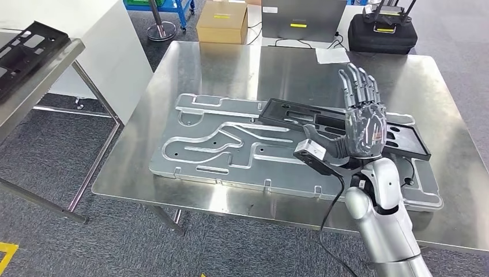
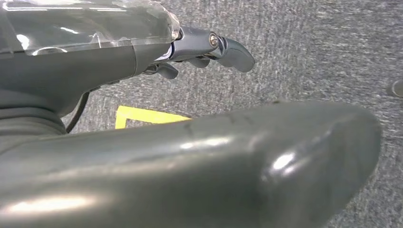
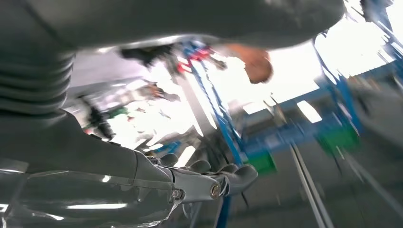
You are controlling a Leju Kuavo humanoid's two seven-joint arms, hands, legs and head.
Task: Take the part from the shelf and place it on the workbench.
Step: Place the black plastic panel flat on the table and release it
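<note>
A long black plastic part (image 1: 300, 113) lies flat on the silver metal plate (image 1: 219, 144) that covers the steel workbench (image 1: 202, 63). My right hand (image 1: 361, 118) is raised above the part's right half, fingers straight and spread, palm facing away from me, holding nothing. In the right wrist view that hand's fingers (image 3: 223, 180) stretch out against a blurred room. My left hand (image 2: 209, 50) hangs over grey carpet, its fingers loosely extended and nothing in them. Another black part (image 1: 23, 52) rests on the shelf at the far left.
A steel shelf (image 1: 52, 75) stands left of the workbench, beside a white cabinet (image 1: 115, 40). Beyond the bench are a cardboard box (image 1: 222, 23), a black case (image 1: 383, 32) and a sheet of paper (image 1: 333, 55). Yellow floor tape (image 2: 142, 115) marks the carpet.
</note>
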